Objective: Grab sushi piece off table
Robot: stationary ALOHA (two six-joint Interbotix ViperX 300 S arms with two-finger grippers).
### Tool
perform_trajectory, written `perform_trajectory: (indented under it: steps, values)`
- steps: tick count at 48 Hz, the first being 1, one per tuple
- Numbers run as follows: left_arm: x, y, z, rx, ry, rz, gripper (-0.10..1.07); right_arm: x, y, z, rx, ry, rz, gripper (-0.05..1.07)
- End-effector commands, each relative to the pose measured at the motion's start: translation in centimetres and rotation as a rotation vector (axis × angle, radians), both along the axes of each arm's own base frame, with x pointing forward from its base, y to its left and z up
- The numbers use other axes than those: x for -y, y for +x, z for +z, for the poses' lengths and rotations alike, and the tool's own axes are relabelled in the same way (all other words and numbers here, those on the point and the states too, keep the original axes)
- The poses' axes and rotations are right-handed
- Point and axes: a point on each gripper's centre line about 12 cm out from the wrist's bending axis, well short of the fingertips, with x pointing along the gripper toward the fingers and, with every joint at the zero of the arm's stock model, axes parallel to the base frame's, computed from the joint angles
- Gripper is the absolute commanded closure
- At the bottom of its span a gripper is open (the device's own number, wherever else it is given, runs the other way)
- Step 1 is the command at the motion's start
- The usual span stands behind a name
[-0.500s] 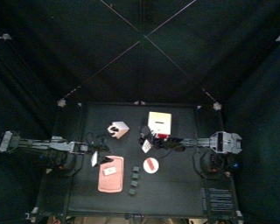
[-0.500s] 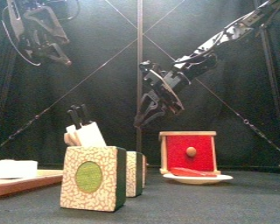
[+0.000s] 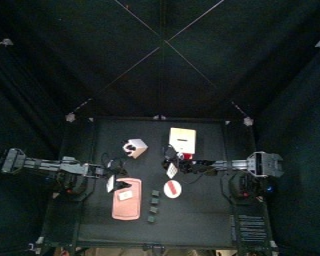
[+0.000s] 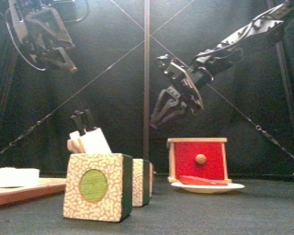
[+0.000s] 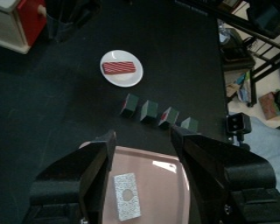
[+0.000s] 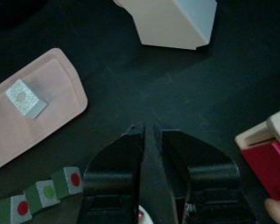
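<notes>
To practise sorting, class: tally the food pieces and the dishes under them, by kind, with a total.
Rolls in a row: 4
Red-topped piece on the plate: 1
White piece on the board: 1
Plate: 1
Board: 1
Total: 8

Four sushi pieces point(image 5: 161, 115) in a row, one white plate point(image 5: 122, 68), one pink board point(image 5: 136, 182), one knife block point(image 6: 170, 23)

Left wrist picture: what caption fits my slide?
Open left gripper above pink tray, red sushi on white plate beyond.
</notes>
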Motion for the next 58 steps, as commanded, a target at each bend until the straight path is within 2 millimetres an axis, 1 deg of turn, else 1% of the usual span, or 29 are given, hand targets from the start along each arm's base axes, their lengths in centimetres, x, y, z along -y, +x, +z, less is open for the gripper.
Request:
perform_trajectory:
  steps: [1, 11, 16, 24, 28, 32, 36, 41, 47, 52, 58]
  values:
    - [0.7, 0.7, 0.9, 0.029, 0.026, -0.034, 0.1, -0.1, -0.7, 1.9, 0.049, -0.014, 0.006, 0.44]
    - [1.8, 1.9, -0.8, 0.009, 0.112, -0.106, 0.1, -0.5, -3.4, 2.0, 0.048, -0.034, 0.016, 0.44]
    - [2.1, 3.1, -1.9, 0.014, 0.153, -0.133, 0.1, -0.8, -4.3, 2.2, 0.055, -0.054, 0.039, 0.44]
    - [2.5, 5.1, -3.3, 0.034, 0.197, -0.169, 0.1, -1.4, -5.4, 2.5, 0.065, -0.097, 0.085, 0.44]
    - [2.7, 6.2, -4.1, 0.03, 0.204, -0.179, 0.1, -1.7, -5.6, 2.2, 0.056, -0.105, 0.099, 0.44]
    - [2.9, 7.4, -5.3, 0.007, 0.205, -0.182, 0.1, -1.7, -5.8, 1.8, 0.045, -0.108, 0.104, 0.44]
    - [2.6, 8.5, -6.8, -0.033, 0.211, -0.177, 0.1, -1.6, -5.9, 1.7, 0.039, -0.109, 0.101, 0.43]
    - [1.8, 10.1, -8.5, -0.081, 0.215, -0.154, 0.1, -1.5, -6.0, 1.6, 0.035, -0.117, 0.103, 0.43]
    - [1.1, 11.6, -9.5, -0.105, 0.221, -0.136, 0.1, -1.5, -6.1, 1.2, 0.023, -0.122, 0.109, 0.44]
    - [1.1, 12.8, -10.6, -0.125, 0.242, -0.149, 0.1, -1.5, -6.3, 1.0, 0.018, -0.117, 0.105, 0.43]
    - [1.2, 13.7, -11.3, -0.135, 0.268, -0.168, 0.1, -1.5, -6.3, 1.0, 0.021, -0.109, 0.099, 0.43]
